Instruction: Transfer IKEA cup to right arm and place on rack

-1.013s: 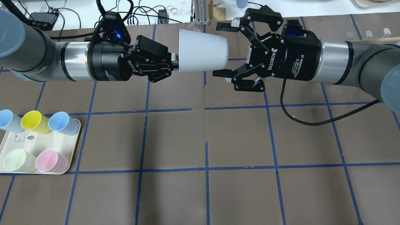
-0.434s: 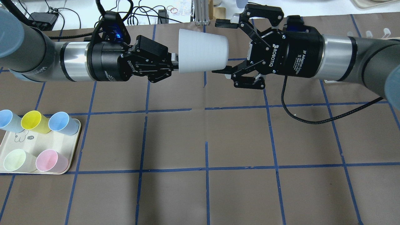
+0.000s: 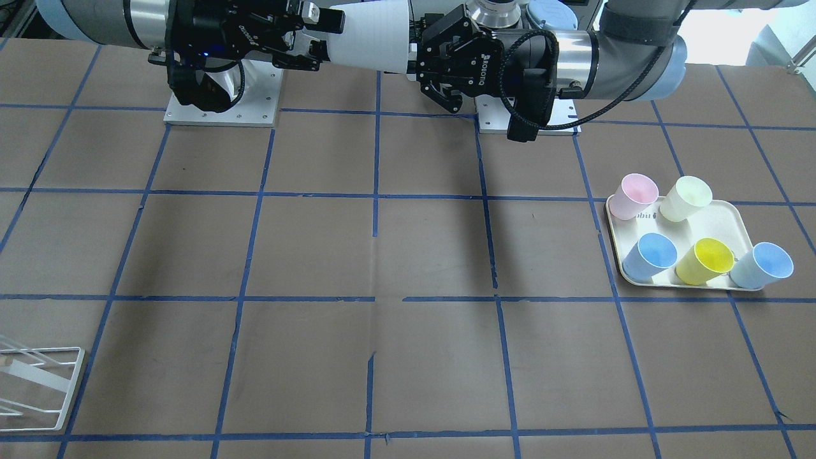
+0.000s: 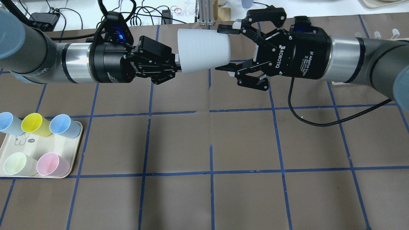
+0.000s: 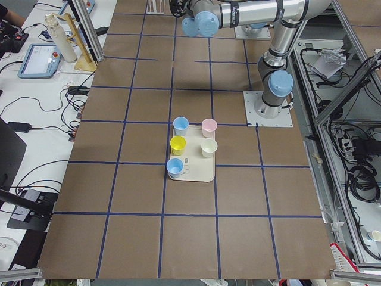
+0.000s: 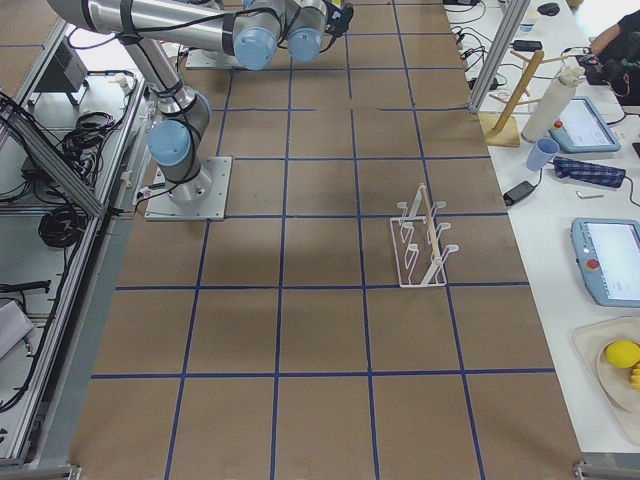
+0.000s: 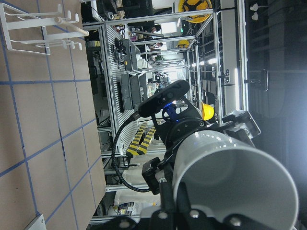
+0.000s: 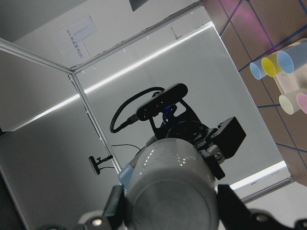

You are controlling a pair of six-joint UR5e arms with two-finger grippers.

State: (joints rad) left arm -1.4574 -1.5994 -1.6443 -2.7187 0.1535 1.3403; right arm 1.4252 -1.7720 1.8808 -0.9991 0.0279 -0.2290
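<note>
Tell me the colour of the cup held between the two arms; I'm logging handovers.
Pale grey, nearly white: the IKEA cup shows best in the overhead exterior view.

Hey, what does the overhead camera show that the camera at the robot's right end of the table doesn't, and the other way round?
Only the overhead: the grey cup held sideways in mid-air, the left hand shut on its rim, the right hand's fingers spread around its base, and the tray of five coloured cups. Only the right-end view: the whole white rack, standing with nothing on it. Both show the taped brown table and the right arm.
</note>
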